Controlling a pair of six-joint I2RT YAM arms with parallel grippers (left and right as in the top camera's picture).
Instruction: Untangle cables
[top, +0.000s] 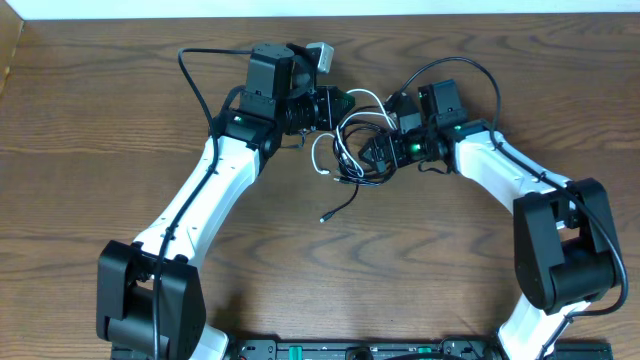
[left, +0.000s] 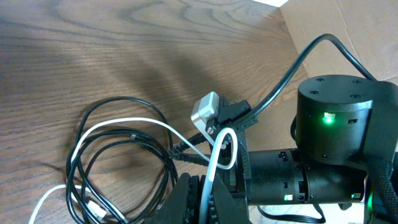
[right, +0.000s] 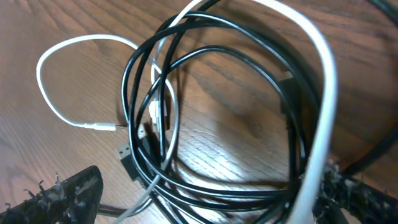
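The cables lie in one tangle (top: 350, 150) on the wooden table between my two grippers. The white cable (left: 124, 122) arcs over the coiled black cables (left: 81, 155). My left gripper (left: 206, 182) is shut on the white cable; in the overhead view it sits at the tangle's upper left (top: 338, 103). My right gripper (right: 205, 199) is open, its fingers spread either side of the black loops (right: 205, 56), at the tangle's right (top: 368, 152). The white cable (right: 62, 46) loops to the left and also runs past the right finger. A black plug (right: 124, 155) lies under the coils. One black end (top: 325, 215) trails toward the front.
Thick black cords rise from both arms (top: 190, 70) (top: 470, 65). The right arm's wrist with a green light (left: 336, 124) stands close to my left gripper. A silver camera block (left: 205, 112) sits on it. The pale table edge (left: 348, 25) is behind.
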